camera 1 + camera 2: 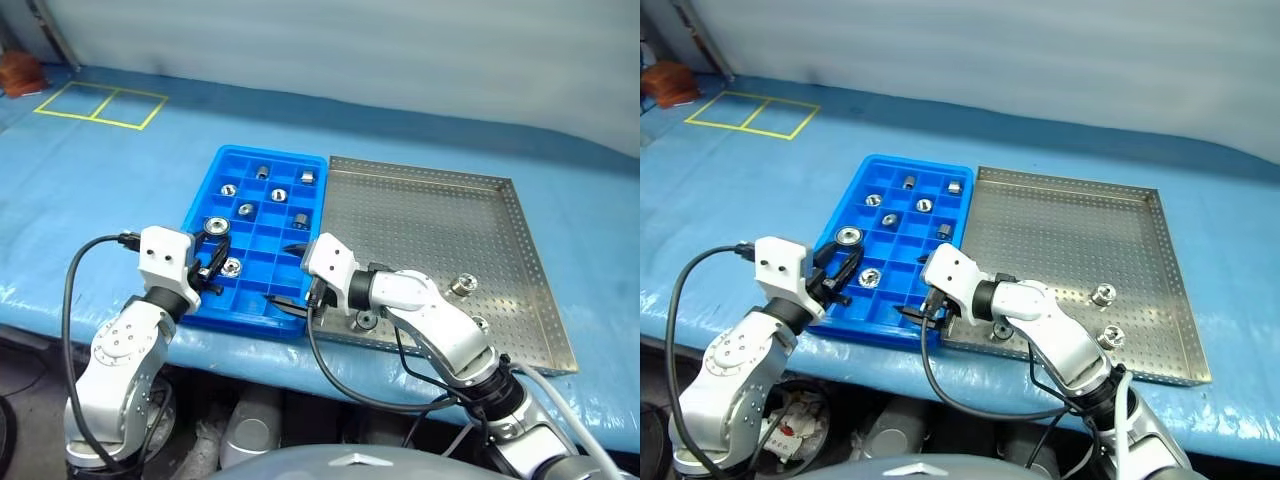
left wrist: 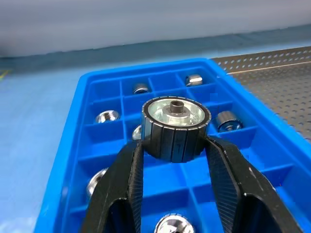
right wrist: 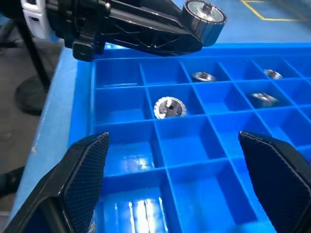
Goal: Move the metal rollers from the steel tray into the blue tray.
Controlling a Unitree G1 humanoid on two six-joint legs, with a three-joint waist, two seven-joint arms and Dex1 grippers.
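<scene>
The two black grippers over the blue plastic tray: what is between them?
Between left gripper and right gripper, the head views show blue tray compartments, one holding a shiny metal roller.

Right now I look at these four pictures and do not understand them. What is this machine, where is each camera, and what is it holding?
This is a humanoid robot with two arms. Two pictures come from cameras in its head, looking down at a table covered in blue. The other two come from cameras on its wrists.

On the table lie a blue tray with many small compartments, several holding metal rollers, and a steel tray beside it, where a few rollers remain.

The left gripper is shut on one roller, held over the blue tray. The right gripper is open and empty, above the tray's near edge.
</scene>
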